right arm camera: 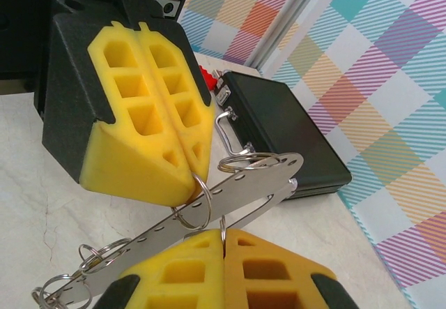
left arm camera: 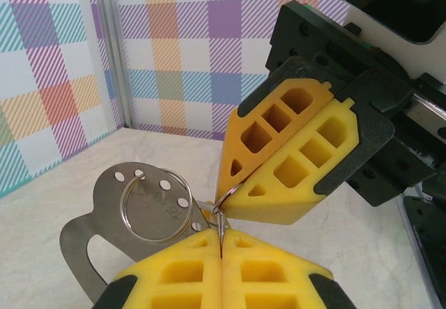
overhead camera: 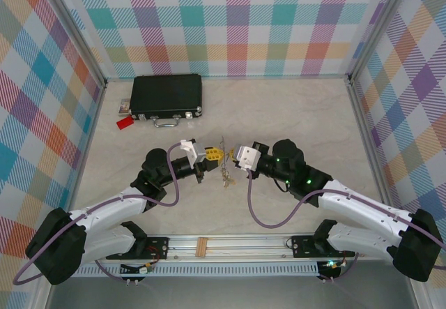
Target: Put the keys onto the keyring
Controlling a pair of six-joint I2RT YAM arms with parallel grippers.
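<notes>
My two grippers meet tip to tip over the table's middle, left [overhead camera: 214,155] and right [overhead camera: 229,157]. Each is shut on a thin silver loop of the keyring [right arm camera: 197,201], which hangs on a perforated steel strip [right arm camera: 251,183] between them. The left gripper [left arm camera: 221,245] pinches a loop edge-on, and the right gripper [right arm camera: 223,240] does the same. I cannot tell whether these are one loop or two linked ones. Small rings [overhead camera: 226,177] show just below the fingertips; they hang from the strip. More rings [right arm camera: 89,257] sit at the strip's far end.
A black case [overhead camera: 167,94] with a silver handle [overhead camera: 166,121] lies at the back left, a small red tag [overhead camera: 125,122] beside it. Plaid walls and metal posts [overhead camera: 357,107] close in three sides. A rail [overhead camera: 209,245] runs along the near edge.
</notes>
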